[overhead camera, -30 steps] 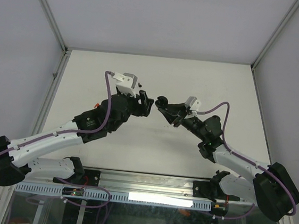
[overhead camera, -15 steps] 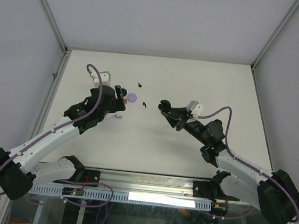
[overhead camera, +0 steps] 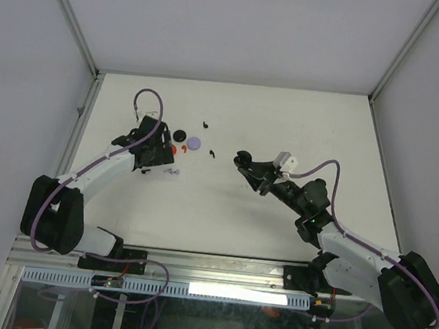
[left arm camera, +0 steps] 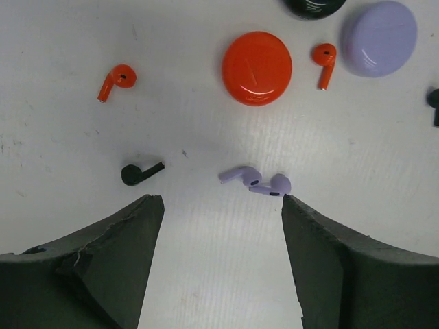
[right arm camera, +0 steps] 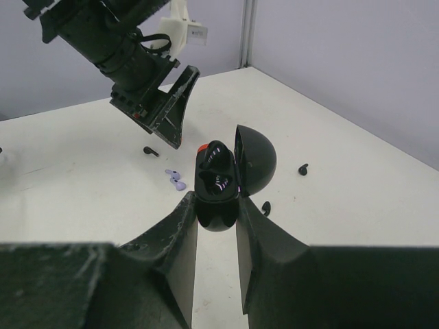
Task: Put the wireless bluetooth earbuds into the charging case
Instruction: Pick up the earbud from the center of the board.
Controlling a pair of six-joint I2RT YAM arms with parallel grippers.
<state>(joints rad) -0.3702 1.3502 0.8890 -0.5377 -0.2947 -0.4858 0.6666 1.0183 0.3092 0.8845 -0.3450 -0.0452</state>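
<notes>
At far left on the white tabletop [left arm camera: 55, 137], a small red hook-shaped earbud [left arm camera: 115, 80], stem slanting down-left; next, a black earbud [left arm camera: 140, 173], long axis near level, stem to the right. Just ahead of the left gripper [left arm camera: 223, 260] — fingers spread, nothing between — two touching pale purple earbuds [left arm camera: 255, 181], stems leftward. Farther right, clamped in the right gripper [right arm camera: 216, 202]: a round black charging case [right arm camera: 219, 178], lid raised.

Surface [overhead camera: 287, 117] carrying purple case [overhead camera: 194, 142], black case [overhead camera: 179, 135]; left pincer [overhead camera: 157, 156] hovering beside them; right pincer [overhead camera: 244, 167] gripping second black case [overhead camera: 240, 160].
</notes>
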